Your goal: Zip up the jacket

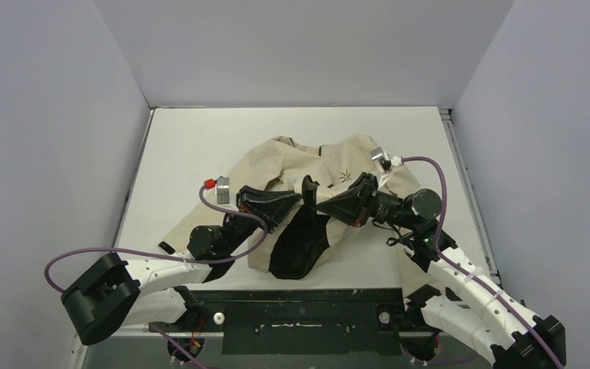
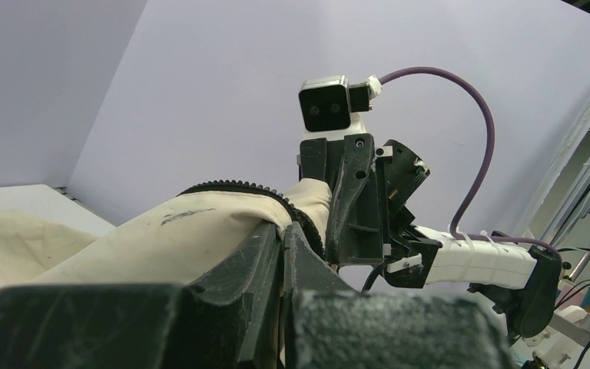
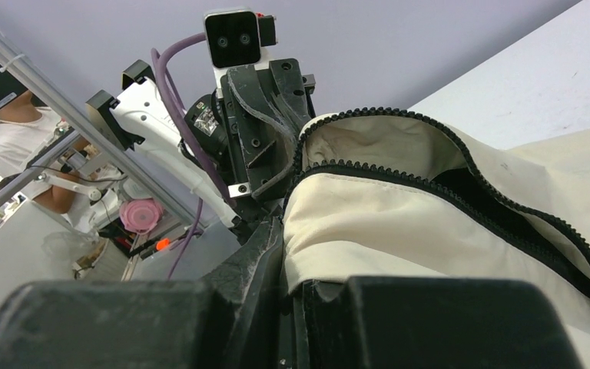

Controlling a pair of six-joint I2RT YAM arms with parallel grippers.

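The beige jacket (image 1: 276, 165) lies crumpled in the middle of the white table (image 1: 200, 138), with its starburst logo (image 1: 346, 176) showing and its dark lining (image 1: 299, 246) hanging toward the near edge. My left gripper (image 1: 298, 201) and right gripper (image 1: 321, 206) meet tip to tip over the open front. In the left wrist view the left gripper (image 2: 284, 231) is shut on beige fabric (image 2: 161, 238) beside the zipper teeth (image 2: 230, 184). In the right wrist view the right gripper (image 3: 280, 224) is shut on fabric (image 3: 399, 223) below two separate rows of zipper teeth (image 3: 430, 184). The slider is not visible.
Grey walls close in the table on the left, back and right. One sleeve trails to the near left (image 1: 173, 238). Purple cables loop off both wrists. A person (image 3: 15, 138) and a pink object (image 3: 140, 215) show beyond the cell in the right wrist view.
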